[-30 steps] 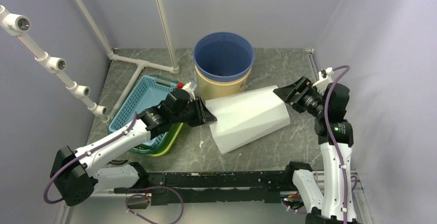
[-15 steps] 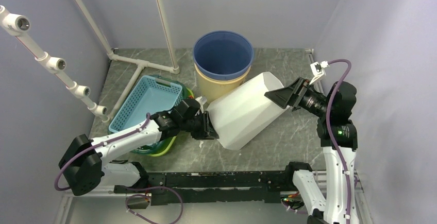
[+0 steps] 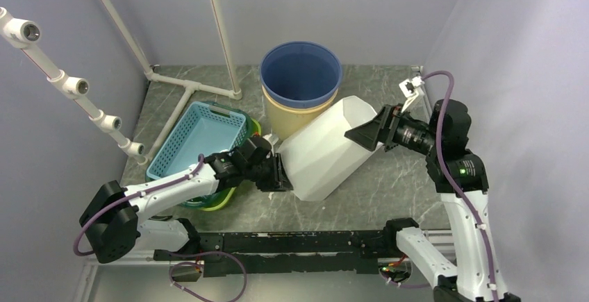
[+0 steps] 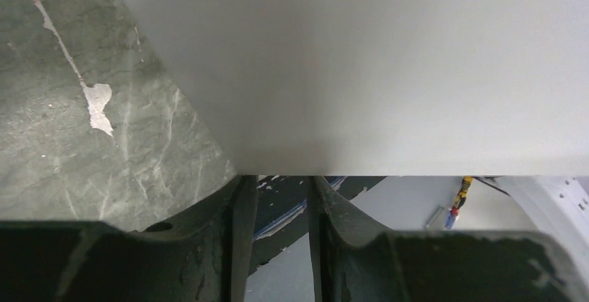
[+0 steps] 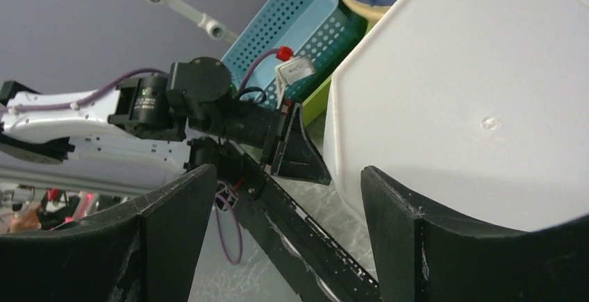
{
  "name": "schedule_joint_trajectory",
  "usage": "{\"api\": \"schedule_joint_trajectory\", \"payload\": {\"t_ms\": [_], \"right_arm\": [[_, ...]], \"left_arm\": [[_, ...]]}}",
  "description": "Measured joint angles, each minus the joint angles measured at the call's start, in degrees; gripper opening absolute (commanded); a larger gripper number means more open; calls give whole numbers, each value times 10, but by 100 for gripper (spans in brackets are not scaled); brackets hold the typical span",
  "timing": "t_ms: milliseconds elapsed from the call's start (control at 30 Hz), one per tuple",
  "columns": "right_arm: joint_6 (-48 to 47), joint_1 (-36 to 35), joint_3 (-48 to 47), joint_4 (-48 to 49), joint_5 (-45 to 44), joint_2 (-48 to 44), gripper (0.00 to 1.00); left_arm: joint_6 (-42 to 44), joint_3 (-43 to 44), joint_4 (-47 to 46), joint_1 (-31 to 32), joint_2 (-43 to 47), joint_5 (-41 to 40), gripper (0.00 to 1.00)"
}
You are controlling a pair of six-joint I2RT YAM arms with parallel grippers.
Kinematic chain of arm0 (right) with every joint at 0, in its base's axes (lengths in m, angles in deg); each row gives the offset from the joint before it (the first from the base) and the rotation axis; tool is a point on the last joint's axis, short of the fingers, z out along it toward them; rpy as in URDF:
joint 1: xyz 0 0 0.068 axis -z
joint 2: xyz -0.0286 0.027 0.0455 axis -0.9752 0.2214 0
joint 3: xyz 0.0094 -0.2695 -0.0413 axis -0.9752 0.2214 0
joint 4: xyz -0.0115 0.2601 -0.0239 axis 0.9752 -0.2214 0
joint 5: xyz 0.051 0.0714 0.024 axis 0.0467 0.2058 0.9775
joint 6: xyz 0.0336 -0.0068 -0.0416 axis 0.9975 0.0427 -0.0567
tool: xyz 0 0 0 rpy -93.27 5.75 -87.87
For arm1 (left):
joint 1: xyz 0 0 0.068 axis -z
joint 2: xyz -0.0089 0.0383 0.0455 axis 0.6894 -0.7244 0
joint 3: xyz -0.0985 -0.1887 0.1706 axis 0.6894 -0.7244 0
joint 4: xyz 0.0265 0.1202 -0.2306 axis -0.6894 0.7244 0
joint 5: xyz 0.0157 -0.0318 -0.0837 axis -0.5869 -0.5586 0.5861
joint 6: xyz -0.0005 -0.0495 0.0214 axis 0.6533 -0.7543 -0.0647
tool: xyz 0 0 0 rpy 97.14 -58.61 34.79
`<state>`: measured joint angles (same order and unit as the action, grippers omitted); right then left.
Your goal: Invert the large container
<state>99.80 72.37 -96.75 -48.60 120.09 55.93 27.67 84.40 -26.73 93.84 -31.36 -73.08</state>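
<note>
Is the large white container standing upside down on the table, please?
No, the white container is tilted, its base facing the right hand.

Large container: plain white wall filling the upper middle and right of the view. Its lower edge runs level, right at the fingertips.
Left gripper: two dark fingers at the bottom, a narrow gap between them, nothing in the gap.
Table: grey marbled top on the left side, bearing a pale chipped patch.
Small yellow-and-red item: lower right, below the container's edge, too blurred to identify.
</note>
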Motion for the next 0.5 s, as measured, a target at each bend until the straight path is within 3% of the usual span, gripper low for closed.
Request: {"api": "schedule_joint_trajectory", "payload": {"t_ms": [200, 500], "right_arm": [[-4, -114, -15, -61, -82, 33, 79], [-26, -129, -38, -132, -137, 71, 80]], "left_arm": [[0, 1, -13, 7, 7, -6, 38], [1, 3, -9, 16, 20, -24, 38]]}}
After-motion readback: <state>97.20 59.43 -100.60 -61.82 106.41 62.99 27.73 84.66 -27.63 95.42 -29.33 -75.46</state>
